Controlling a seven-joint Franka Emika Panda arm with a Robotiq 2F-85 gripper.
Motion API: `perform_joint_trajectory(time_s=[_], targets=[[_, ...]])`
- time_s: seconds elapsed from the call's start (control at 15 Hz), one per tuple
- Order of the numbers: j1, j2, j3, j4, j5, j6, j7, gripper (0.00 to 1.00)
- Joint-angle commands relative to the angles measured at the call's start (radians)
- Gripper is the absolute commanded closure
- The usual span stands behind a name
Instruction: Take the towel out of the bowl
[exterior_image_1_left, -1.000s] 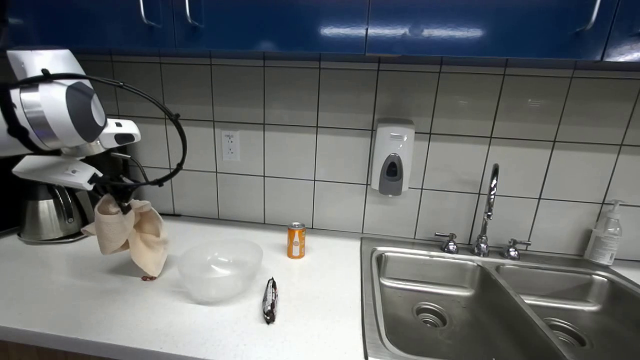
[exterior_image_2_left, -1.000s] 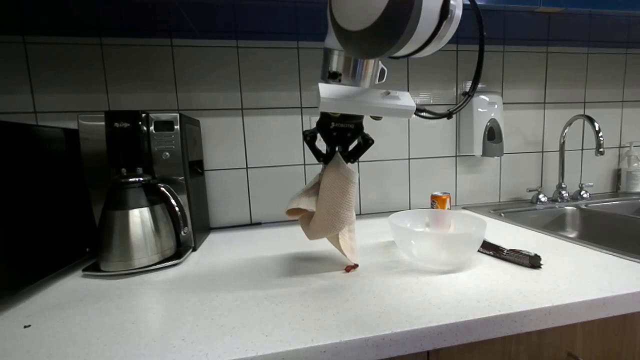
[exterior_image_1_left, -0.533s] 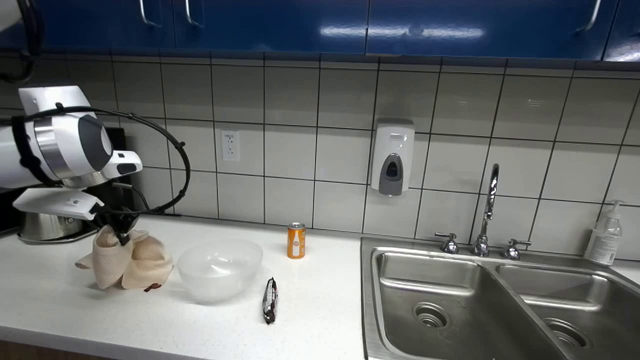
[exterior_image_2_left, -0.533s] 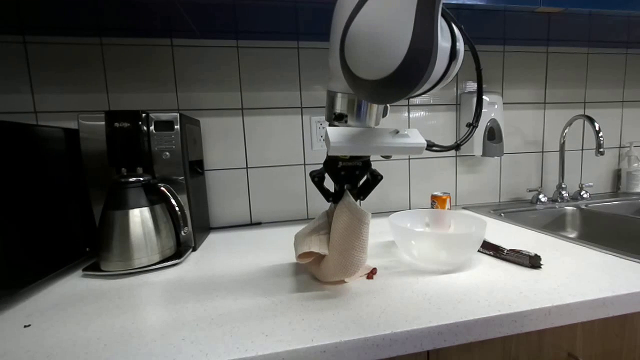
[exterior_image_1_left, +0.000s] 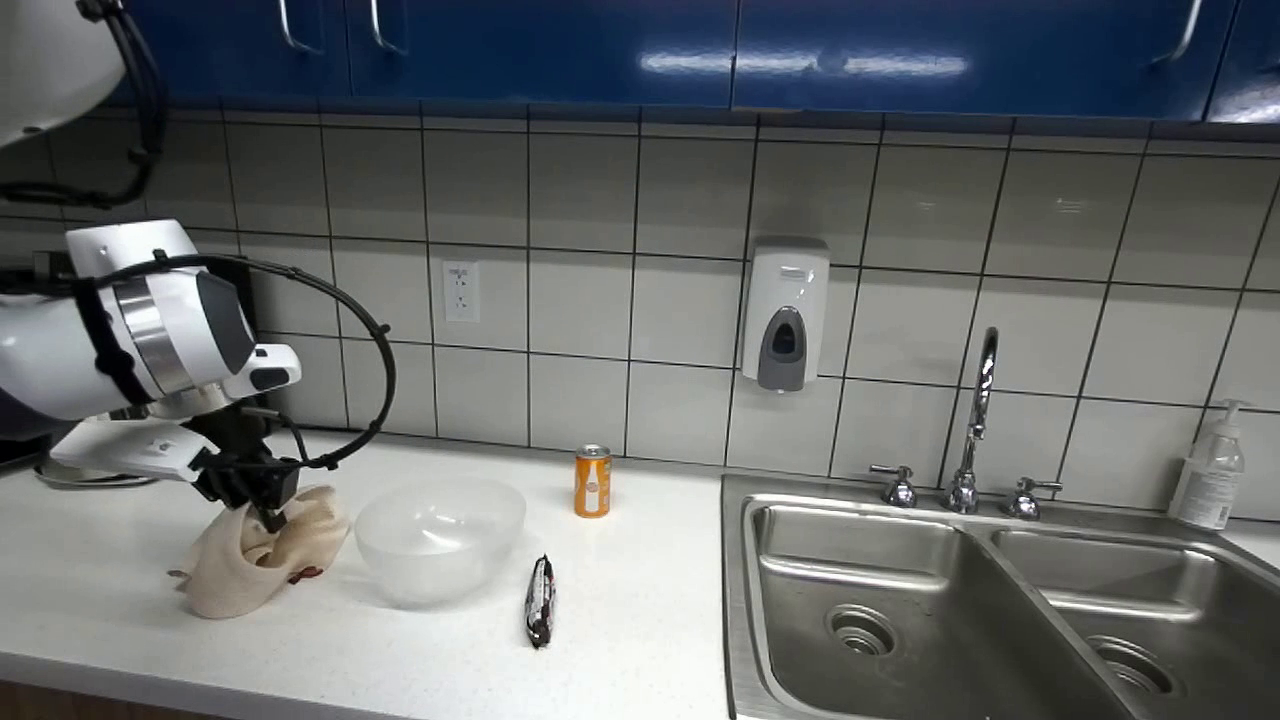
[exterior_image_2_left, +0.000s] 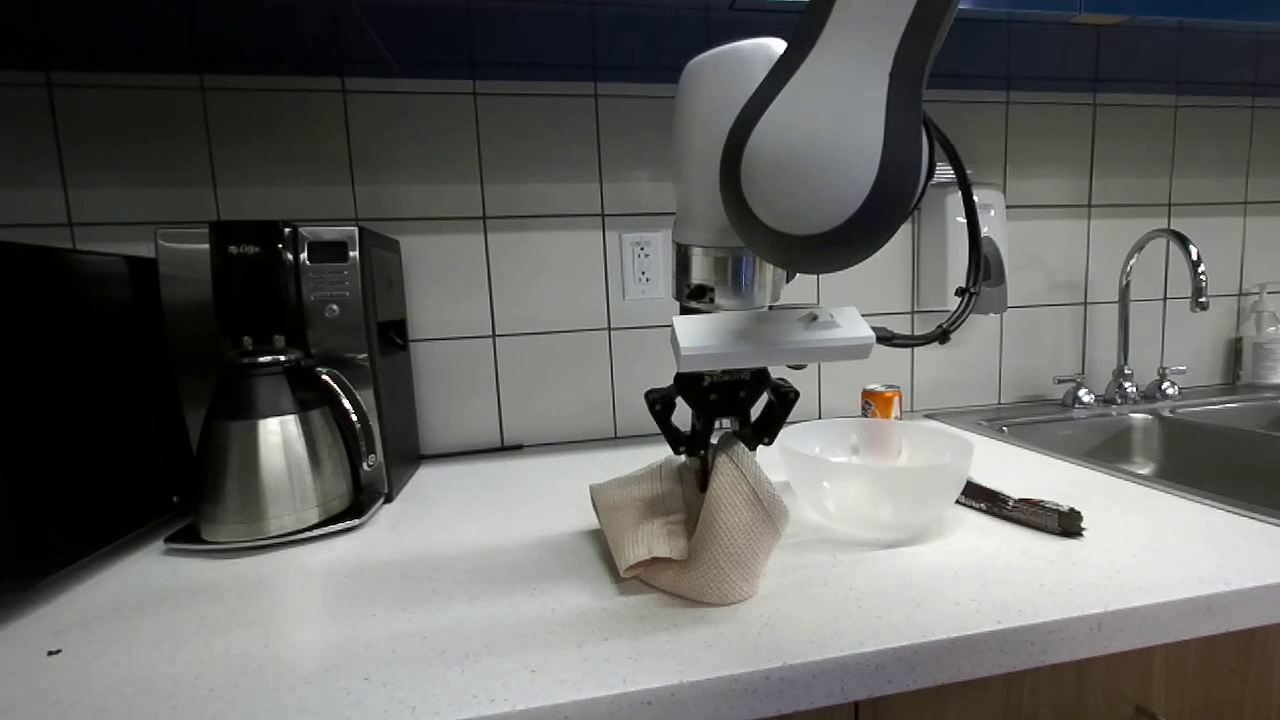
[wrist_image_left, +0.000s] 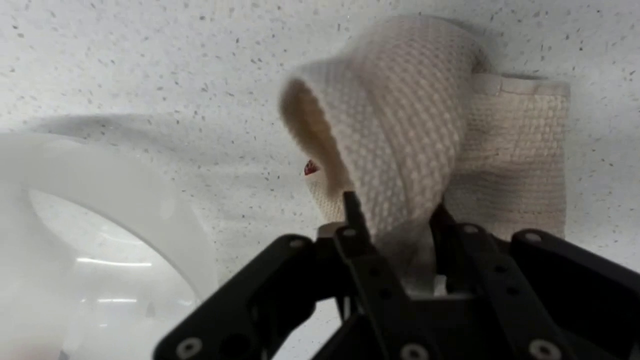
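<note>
The beige towel (exterior_image_1_left: 235, 580) stands bunched on the counter just beside the bowl. It also shows in an exterior view (exterior_image_2_left: 725, 560) and in the wrist view (wrist_image_left: 410, 115). The translucent white bowl (exterior_image_1_left: 430, 575) looks empty; it also shows in an exterior view (exterior_image_2_left: 870, 500) and at the left of the wrist view (wrist_image_left: 100, 165). My gripper (exterior_image_2_left: 728, 465) is low over the towel, pointing down. In the wrist view the fingers (wrist_image_left: 395, 212) are parted, with the towel's upper fold between them. The towel hides part of the fingertips.
A small red piece (exterior_image_1_left: 305, 574) lies at the towel's edge. An orange can (exterior_image_1_left: 592, 482) and a dark wrapped bar (exterior_image_1_left: 540, 602) stand and lie beyond the bowl. A coffee maker (exterior_image_2_left: 385, 360) stands near the wall. The sink (exterior_image_1_left: 738, 600) is further along the counter.
My gripper has come down and slightly toward the bowl with the towel. The towel, hanging before, now rests folded on the counter. The fingers have parted somewhat.
</note>
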Motion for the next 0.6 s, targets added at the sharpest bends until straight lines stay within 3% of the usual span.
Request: perform_joint_trajectory(time_s=[0.0,0.13,0.33,0.53], targets=[[-0.013,-0.045,0.03,0.004,0.14,-0.056,-0.117,0.36],[0.024,-0.081,0.013,-0.003,0.277,-0.091,-0.233,0.21],[0.036,-0.151,0.017,0.011,0.475,-0.275,-0.43,0.01],[0.037,-0.238,-0.006,0.03,0.6,-0.481,-0.58,0.0]])
